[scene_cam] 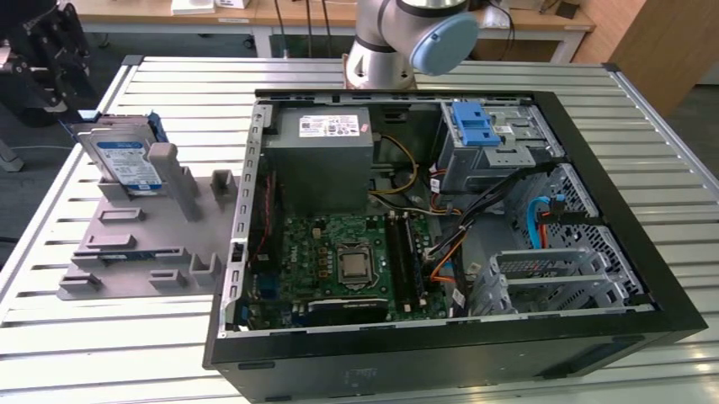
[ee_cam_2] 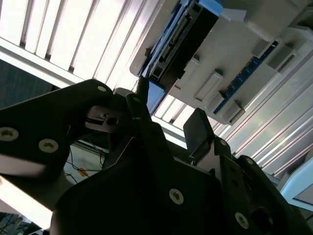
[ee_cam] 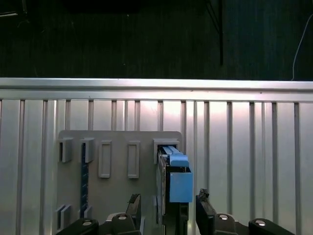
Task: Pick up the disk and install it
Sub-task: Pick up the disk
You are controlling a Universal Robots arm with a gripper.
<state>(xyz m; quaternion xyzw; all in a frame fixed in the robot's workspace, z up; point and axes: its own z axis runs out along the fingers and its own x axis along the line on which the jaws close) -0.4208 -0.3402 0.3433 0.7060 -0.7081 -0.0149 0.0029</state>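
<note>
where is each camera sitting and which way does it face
Exterior view: off the arm, high, looking down at the open computer case and the disk upright in the grey holder; the arm shows.
First wrist view: on the arm, facing the disk in the holder; the open gripper shows.
Second wrist view: on the arm, looking along the gripper at the disk's end.
All three share the disk and holder.

My black claw, silver-grey disk with blue-and-white label and blue rails, pale grey holder, silver striped desk, black computer case, green motherboard, blue latch on silver cage
</note>
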